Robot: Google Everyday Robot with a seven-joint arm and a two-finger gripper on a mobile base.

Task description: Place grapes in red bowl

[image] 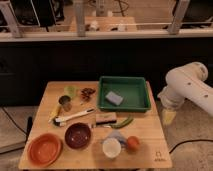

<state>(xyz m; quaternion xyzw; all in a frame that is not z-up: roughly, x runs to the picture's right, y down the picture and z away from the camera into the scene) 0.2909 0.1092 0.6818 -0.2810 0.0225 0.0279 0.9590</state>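
My white arm (189, 89) hangs off the table's 3 o'clock edge. The gripper (168, 116) points down just outside that edge, and I cannot tell whether it is spread or closed. It holds nothing that I can see. From the gripper the grapes (88, 93) lie well apart at roughly 9 to 10 o'clock, across the green tray (125, 80), on the bare wood toward the table's 11 o'clock. They are a small dark red-brown cluster, far smaller than any bowl. A light green leafy piece (70, 90) sits just beside them at their 9 o'clock. The red bowl (44, 149), orange-red, sits at the table's 7 o'clock corner, well apart from the grapes, with a dark maroon bowl (77, 135) just beside it. The wooden table (150, 134) also carries a grey-blue sponge (113, 97) inside the tray, a white brush (75, 117), a white cup (111, 147) and an orange fruit (132, 143). Behind it runs a dark wall under a pale rail (110, 34).
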